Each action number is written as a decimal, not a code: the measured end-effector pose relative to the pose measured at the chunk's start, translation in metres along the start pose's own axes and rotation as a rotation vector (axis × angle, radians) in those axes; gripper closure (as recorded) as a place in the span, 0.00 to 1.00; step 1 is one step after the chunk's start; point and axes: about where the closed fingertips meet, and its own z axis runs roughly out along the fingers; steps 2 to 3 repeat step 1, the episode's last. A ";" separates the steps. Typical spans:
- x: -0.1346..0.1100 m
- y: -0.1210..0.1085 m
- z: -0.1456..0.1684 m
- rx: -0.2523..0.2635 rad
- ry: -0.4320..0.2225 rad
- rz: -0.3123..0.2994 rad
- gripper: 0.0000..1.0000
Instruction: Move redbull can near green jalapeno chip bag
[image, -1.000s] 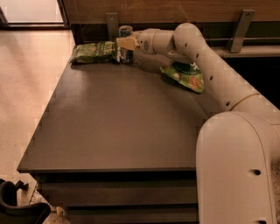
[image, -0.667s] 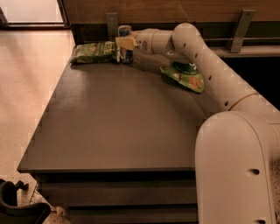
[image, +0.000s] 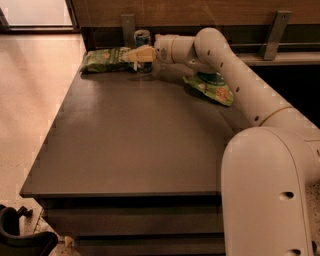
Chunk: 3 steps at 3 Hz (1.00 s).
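Note:
The redbull can stands upright at the back of the dark table, right beside the right end of the dark olive-green jalapeno chip bag, which lies flat at the back left. My gripper reaches in from the right at the can's mid height. Its pale fingers sit around the can's body and hide its middle. The can's silver top and its base still show.
A bright light-green bag lies under my arm at the back right. A wooden wall with metal brackets runs behind the table. Pale floor lies to the left. A dark object sits at the bottom left.

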 end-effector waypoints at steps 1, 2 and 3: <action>0.000 0.000 0.000 0.000 0.000 0.000 0.00; 0.000 0.000 0.000 0.000 0.000 0.000 0.00; 0.000 0.000 0.000 0.000 0.000 0.000 0.00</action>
